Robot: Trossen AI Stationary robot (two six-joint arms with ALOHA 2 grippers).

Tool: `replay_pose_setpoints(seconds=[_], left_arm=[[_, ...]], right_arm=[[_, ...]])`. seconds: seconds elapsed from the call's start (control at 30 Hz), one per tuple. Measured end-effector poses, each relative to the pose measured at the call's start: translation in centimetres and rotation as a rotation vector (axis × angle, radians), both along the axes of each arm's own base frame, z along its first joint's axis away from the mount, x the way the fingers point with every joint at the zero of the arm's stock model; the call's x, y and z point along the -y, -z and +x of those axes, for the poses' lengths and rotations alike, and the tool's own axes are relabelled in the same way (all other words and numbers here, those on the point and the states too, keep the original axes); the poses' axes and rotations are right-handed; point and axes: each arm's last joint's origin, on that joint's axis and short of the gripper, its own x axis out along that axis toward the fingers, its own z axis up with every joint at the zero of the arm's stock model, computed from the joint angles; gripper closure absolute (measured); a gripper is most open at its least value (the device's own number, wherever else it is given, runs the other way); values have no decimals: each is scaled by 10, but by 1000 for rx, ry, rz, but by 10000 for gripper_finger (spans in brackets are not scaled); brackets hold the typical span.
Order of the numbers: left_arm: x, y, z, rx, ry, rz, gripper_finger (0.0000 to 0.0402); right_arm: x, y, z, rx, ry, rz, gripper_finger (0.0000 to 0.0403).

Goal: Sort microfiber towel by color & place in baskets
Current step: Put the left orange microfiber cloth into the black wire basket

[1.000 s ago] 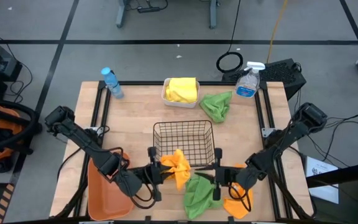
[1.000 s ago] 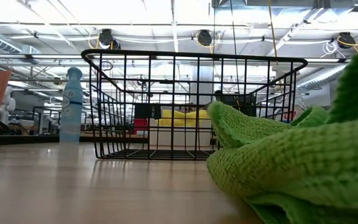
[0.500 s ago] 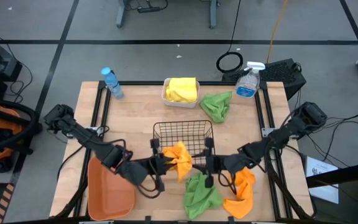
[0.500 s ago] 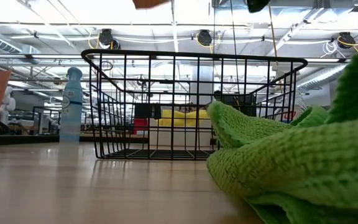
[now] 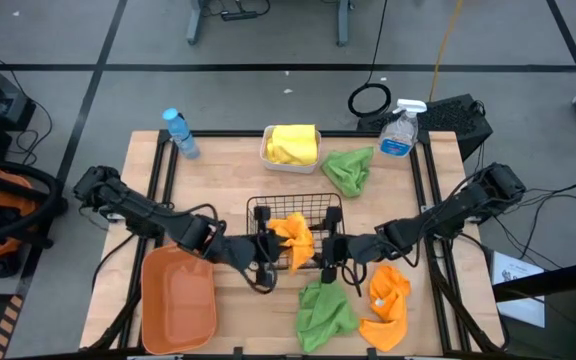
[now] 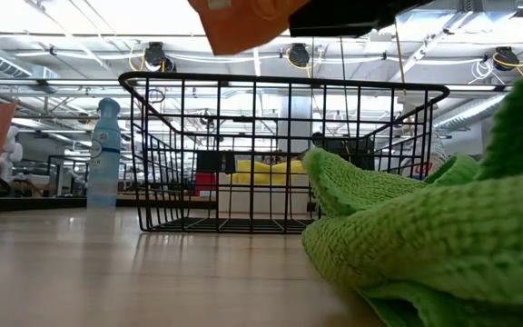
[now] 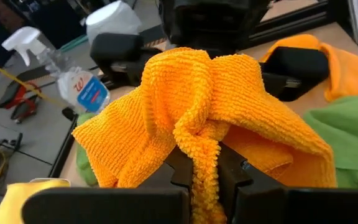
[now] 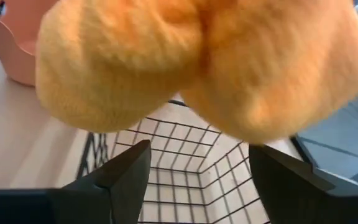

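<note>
My left gripper (image 5: 270, 258) is shut on an orange microfiber towel (image 5: 294, 240), held above the near part of the black wire basket (image 5: 295, 208). My right gripper (image 5: 330, 258) faces it from the basket's right side, open; the towel (image 8: 197, 62) hangs just in front of its spread fingers. A second orange towel (image 5: 386, 305) and a green one (image 5: 323, 310) lie flat on the table near the front edge. Another green towel (image 5: 348, 170) lies at the far right. Yellow towels fill the white tub (image 5: 290, 145). My left gripper pinches a bunched fold of the orange towel (image 7: 204, 163) between its two fingers. The fingers come from the table's left, slanting a little downward. The towel billows out beyond the fingertips and is lifted clear above the basket's rim (image 6: 280, 84).
An orange-brown tub (image 5: 178, 305) stands at the near left. A blue-capped bottle (image 5: 180, 133) and a clear spray bottle (image 5: 398, 130) stand along the far edge. Bare wood lies between the basket and the white tub.
Both grippers have swung toward the far edge and toward the basket. The left one has carried the orange towel from the table's near side to above the basket. The right gripper has opened while it moved.
</note>
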Motion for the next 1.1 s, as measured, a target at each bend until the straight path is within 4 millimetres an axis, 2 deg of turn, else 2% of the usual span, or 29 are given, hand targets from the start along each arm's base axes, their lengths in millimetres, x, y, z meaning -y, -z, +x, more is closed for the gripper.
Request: replay_pose_setpoints(seconds=[0.23, 0.43, 0.6, 0.7, 0.9, 1.1], left_arm=[[-21, 4, 6, -51, -1, -20, 375], [-31, 8, 7, -102, -3, -23, 375], [-36, 12, 5, -148, -33, -31, 375], [-39, 14, 4, -170, -60, -53, 375], [-43, 16, 9, -142, -115, -132, 375], [-40, 32, 16, -204, -113, -134, 375]], right_arm=[[11, 0, 4, -10, 23, -45, 149], [12, 1, 4, -22, 22, -79, 150], [15, -1, -2, -54, 100, -124, 150], [15, -5, -12, -96, 92, -101, 150], [10, -20, -40, -116, 93, 61, 150], [2, -31, -69, -144, 91, 213, 150]])
